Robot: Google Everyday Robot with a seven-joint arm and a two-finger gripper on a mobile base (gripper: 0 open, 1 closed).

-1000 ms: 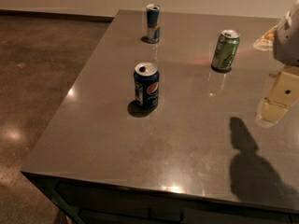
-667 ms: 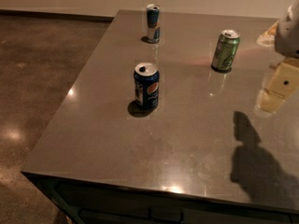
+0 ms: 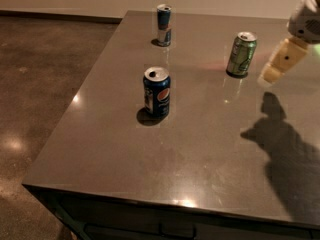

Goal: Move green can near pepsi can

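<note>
The green can (image 3: pixel 242 53) stands upright on the grey table (image 3: pixel 200 144), at the back right. The pepsi can (image 3: pixel 157 92), dark blue with a round logo, stands upright near the table's middle left. My gripper (image 3: pixel 272 71) hangs above the table at the right edge of the view, just right of the green can and apart from it. It holds nothing that I can see. Its cream fingers (image 3: pixel 281 60) point down and to the left.
A slimmer blue-and-silver can (image 3: pixel 163 25) stands at the back of the table, behind the pepsi can. The arm's shadow (image 3: pixel 285 149) falls on the table's right side. The table's left edge drops to a brown polished floor (image 3: pixel 35 84).
My gripper has moved a little toward the green can. The cans have not moved.
</note>
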